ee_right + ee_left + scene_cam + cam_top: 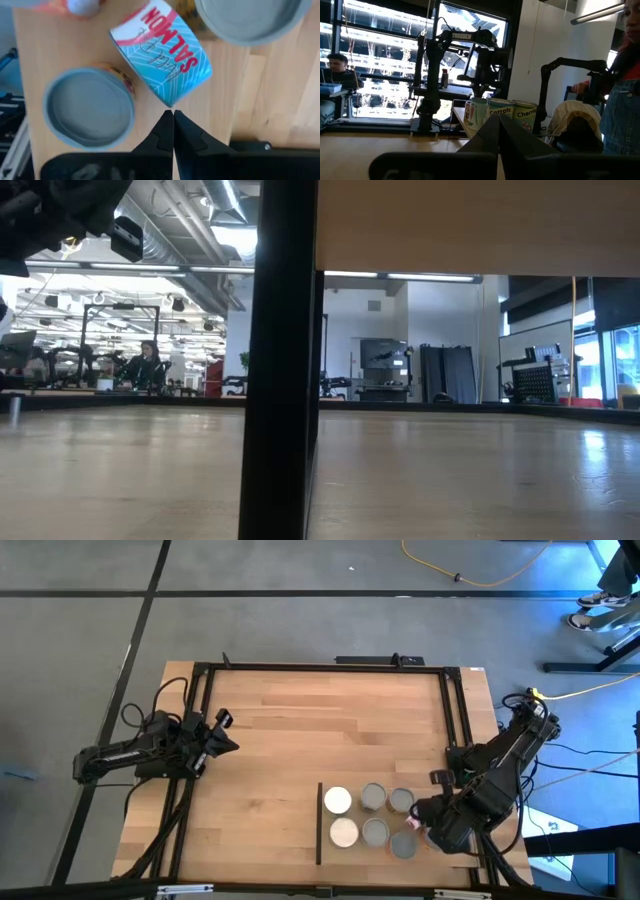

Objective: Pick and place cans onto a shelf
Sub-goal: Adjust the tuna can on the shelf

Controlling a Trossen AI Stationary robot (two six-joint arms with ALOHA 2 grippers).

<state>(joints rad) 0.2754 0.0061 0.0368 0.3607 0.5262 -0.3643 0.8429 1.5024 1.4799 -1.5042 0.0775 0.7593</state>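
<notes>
Cans (372,815) grouped on shelf (385,850); right gripper (424,812) closed, empty, beside them; left gripper (228,736) closed, idle; next: open, align on can

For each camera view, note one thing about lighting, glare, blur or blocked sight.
High view: even light, blue cast at the floor's top right corner. Low view: a dark post blocks the middle; ceiling lights glare on the tabletop. Left wrist view: bright windows leave the stand in silhouette. Right wrist view: the salmon can reads sharp, while the right gripper at the edge is dark and soft.
</notes>
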